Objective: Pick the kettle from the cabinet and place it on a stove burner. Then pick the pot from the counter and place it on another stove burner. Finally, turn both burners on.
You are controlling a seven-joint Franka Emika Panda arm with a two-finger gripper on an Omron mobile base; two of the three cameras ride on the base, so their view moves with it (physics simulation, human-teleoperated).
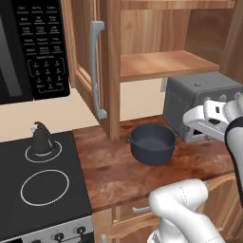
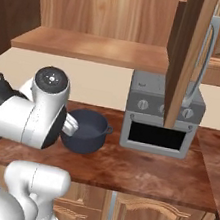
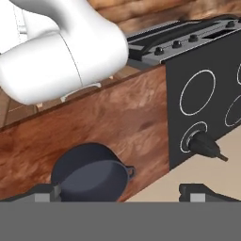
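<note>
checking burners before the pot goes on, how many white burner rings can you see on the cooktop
4 in the hand view: small ring under the kettle, large ring beside it, two more cut off at the edge. Others may be hidden.

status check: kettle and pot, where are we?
Done: kettle sits on the small rear stove burner.
In hand: nothing; the gripper is open above the pot.
Left: pot is on the counter, needs another burner; then both burners on.
</note>
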